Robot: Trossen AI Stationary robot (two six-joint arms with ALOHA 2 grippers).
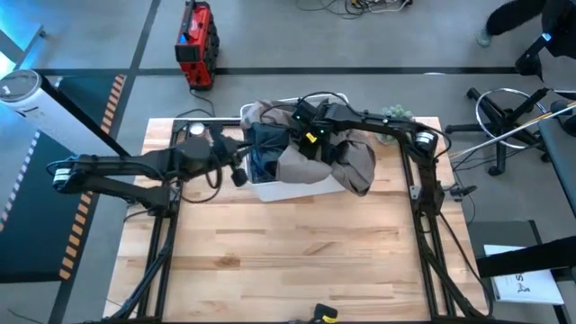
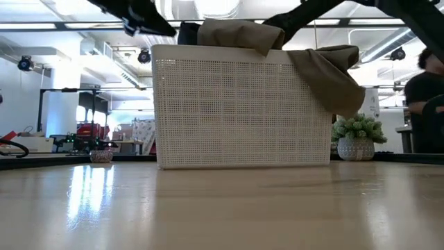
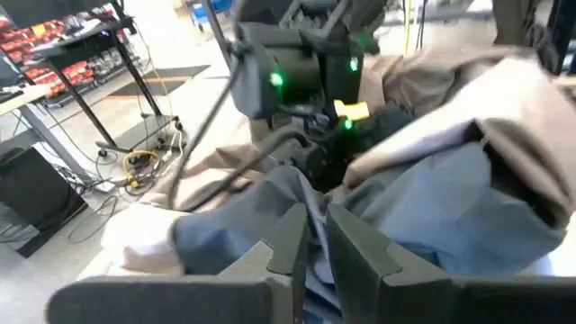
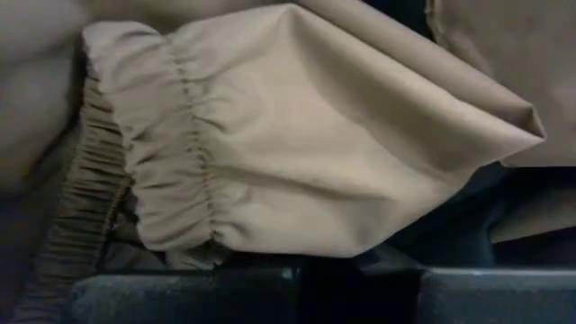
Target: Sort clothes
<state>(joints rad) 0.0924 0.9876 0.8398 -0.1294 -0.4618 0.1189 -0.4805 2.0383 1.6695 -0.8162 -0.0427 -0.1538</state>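
Observation:
A white perforated bin (image 2: 243, 111) stands at the table's far middle, heaped with clothes. A taupe garment (image 1: 346, 162) hangs over its right rim, a grey-blue shirt (image 1: 265, 144) lies at its left, and a taupe fold (image 1: 256, 112) sits at the far left corner. My left gripper (image 1: 241, 173) is at the bin's left rim, shut on the grey-blue shirt (image 3: 432, 225). My right gripper (image 1: 306, 135) hangs shut over the bin's middle, pointing steeply down at the taupe garment's elastic cuff (image 4: 171, 144). My left gripper pinches a raised fold of the grey-blue shirt (image 3: 311, 211) between its two fingers (image 3: 355, 256). The fingers come nearly level from the table's left. The rest of the shirt lies slack in the bin. My right gripper is right above the taupe cloth (image 4: 315, 135); whether it touches, I cannot tell.
A small potted plant (image 2: 355, 135) stands on the table right of the bin. The wooden tabletop (image 1: 288, 261) stretches bare toward the near edge. A red tool case (image 1: 196, 40) sits on the floor beyond the table, and a person (image 2: 427, 76) shows at the far right.

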